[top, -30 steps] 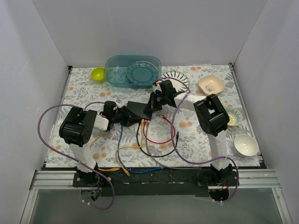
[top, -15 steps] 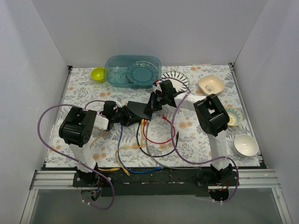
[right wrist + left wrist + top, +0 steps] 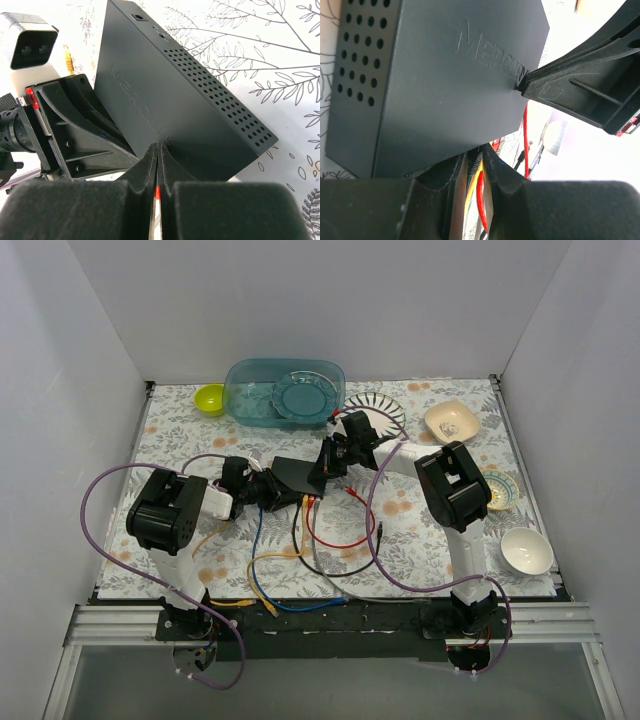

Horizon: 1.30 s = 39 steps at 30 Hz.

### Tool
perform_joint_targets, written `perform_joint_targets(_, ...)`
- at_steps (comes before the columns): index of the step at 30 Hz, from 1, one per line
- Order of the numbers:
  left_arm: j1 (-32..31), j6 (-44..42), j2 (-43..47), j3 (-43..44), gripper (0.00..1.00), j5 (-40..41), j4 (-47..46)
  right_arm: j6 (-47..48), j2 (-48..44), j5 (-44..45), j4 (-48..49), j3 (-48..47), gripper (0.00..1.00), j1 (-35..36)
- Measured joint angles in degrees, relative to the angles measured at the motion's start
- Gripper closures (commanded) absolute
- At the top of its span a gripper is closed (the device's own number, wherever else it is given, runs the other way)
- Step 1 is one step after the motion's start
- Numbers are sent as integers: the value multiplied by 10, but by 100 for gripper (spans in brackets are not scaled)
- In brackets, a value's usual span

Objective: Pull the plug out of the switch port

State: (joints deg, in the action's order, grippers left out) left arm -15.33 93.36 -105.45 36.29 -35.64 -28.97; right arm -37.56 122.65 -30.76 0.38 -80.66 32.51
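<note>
The switch [image 3: 295,474] is a flat matte-black box in the middle of the table, lying flat; it also shows in the left wrist view [image 3: 435,85] and the right wrist view [image 3: 170,95]. My left gripper [image 3: 280,491] [image 3: 475,156] is shut on a black plug [image 3: 473,162] with a black cable [image 3: 471,184], seated in the switch's lower edge. A red cable [image 3: 481,200] runs beside it. My right gripper [image 3: 323,467] [image 3: 159,146] is shut, its tips pressed against the switch's flat face.
Red [image 3: 335,540], yellow [image 3: 275,558], blue [image 3: 262,580] and black [image 3: 340,570] cables loop across the near table. A teal tub [image 3: 285,390], a yellow-green bowl [image 3: 209,398] and a cream dish [image 3: 451,421] stand at the back. A white bowl [image 3: 526,550] sits near right.
</note>
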Motion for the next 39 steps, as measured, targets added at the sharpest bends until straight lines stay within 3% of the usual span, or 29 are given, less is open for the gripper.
perform_joint_targets(13,-1,-17,81,-63,100,-23,89,-9,0,-7,18,9,95,-3)
perform_joint_targets(17,16,-23,144,-70,100,23,185,-12,0,-7,19,10,95,-4)
perform_joint_targets(21,78,-31,221,-61,100,110,306,-13,0,-10,29,16,95,-5)
perform_joint_targets(24,127,-41,248,-43,70,167,378,-13,-3,-9,33,21,95,-6)
perform_joint_targets(25,139,-45,256,-40,55,186,396,-13,-4,-9,33,22,95,-6)
perform_joint_targets(30,145,-57,294,-38,30,192,419,-13,-7,-8,33,26,95,-6)
perform_joint_targets(31,145,-56,297,-38,20,181,411,-12,-7,-8,33,26,95,-6)
perform_joint_targets(35,128,-47,285,-39,21,120,343,-12,-8,-7,32,26,95,-6)
perform_joint_targets(39,66,-43,239,-28,33,75,280,-12,-8,-7,32,26,95,-6)
